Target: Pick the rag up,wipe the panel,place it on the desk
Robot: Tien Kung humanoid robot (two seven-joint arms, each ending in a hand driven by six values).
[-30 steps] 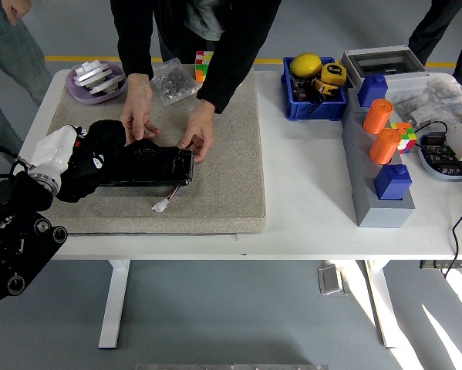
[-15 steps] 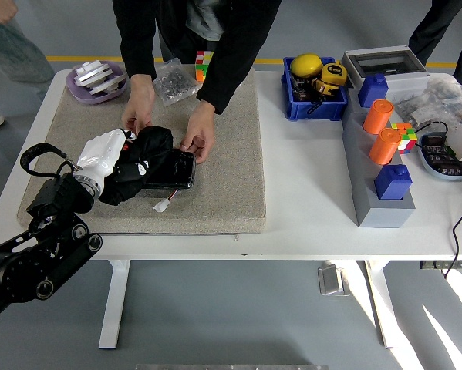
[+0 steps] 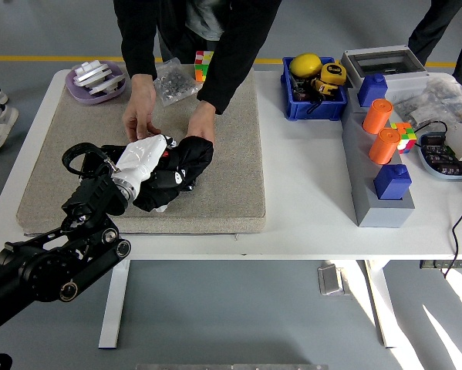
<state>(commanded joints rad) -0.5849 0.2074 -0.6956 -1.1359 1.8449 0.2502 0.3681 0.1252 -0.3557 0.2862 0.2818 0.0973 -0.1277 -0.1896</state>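
Wiping is the step in hand: the robot's left hand [image 3: 150, 171], white-shelled with dark fingers, is closed on the black rag [image 3: 180, 166] and presses it down on the black panel lying on the grey mat [image 3: 231, 146] that covers the left half of the white bench [image 3: 308, 193]. The rag is bunched into a dark, crumpled heap with small white marks, spread from the hand toward the right. The panel itself is almost wholly hidden beneath cloth and hand; only what may be a pale cable end [image 3: 160, 206] shows at the near side, though that is hard to make out. A person at the far side leans in, one hand [image 3: 139, 119] just above the robot's hand and the other hand [image 3: 200, 123] touching the rag's far edge, apparently steadying what lies beneath. By my reckoning the wipe is well along, and the next move calls for lifting the rag clear of the panel and the person's fingers, then setting it down on bare mat or bench and letting go. No right arm is in sight.
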